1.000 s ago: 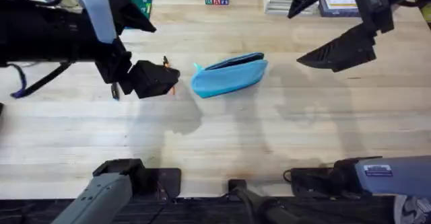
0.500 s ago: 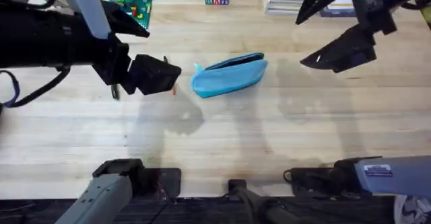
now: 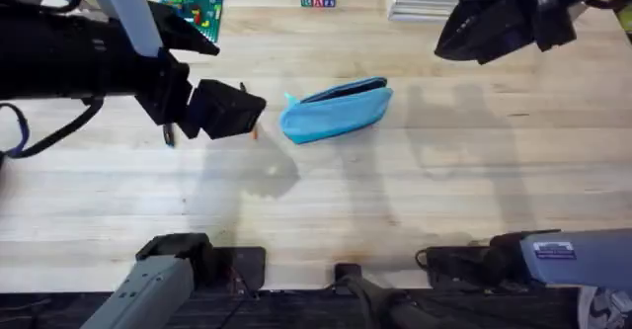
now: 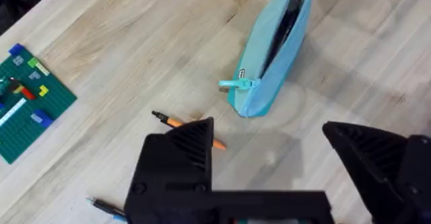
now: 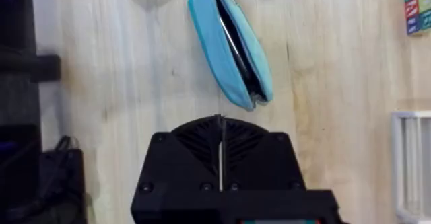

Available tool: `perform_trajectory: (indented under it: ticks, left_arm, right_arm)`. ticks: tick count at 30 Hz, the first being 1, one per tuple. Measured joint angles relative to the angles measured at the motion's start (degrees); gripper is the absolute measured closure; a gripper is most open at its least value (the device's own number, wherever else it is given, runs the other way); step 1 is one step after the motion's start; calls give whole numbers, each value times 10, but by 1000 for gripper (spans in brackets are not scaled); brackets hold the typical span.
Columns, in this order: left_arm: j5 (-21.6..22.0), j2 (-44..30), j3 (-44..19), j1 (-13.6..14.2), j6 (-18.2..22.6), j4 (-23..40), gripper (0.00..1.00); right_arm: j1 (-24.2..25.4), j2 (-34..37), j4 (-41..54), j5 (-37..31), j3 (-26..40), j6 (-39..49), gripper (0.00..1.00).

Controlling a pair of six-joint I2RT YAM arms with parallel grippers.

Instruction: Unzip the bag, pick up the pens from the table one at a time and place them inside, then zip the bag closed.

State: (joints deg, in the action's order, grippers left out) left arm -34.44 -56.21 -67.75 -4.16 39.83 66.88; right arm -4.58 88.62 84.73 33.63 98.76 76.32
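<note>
Just beyond the left end effector [image 4: 269, 177] the bag [image 4: 273, 52] is lying on the bench [image 4: 135, 56], its zipper gaping open and its pull tab pointing back toward the fingers, which are standing spread wide. One finger [image 4: 182, 157] is covering part of the orange pen [image 4: 176, 123] — the dark tip is poking out beside it — and the black pen [image 4: 101, 206] is lying near that same finger. Ahead of the right end effector [image 5: 221, 158], whose fingers are pressing together, the bag's rounded end is sitting close — the bag stretching away from it.
</note>
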Motion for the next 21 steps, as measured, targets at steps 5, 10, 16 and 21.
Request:
perform_trajectory:
  ticks: [5, 10, 16, 21]
  left_arm:
    - [0, 0, 0, 0, 0, 0, 6]
    - [0, 0, 0, 0, 0, 0, 6]
    - [0, 0, 0, 0, 0, 0, 5]
    - [0, 0, 0, 0, 0, 0, 6]
  right_arm:
    - [0, 1, -4, 0, 0, 61, 970]
    - [0, 19, -5, 0, 0, 130, 970]
    - [0, 68, -13, 0, 0, 210, 971]
    - [0, 104, -30, 0, 0, 236, 971]
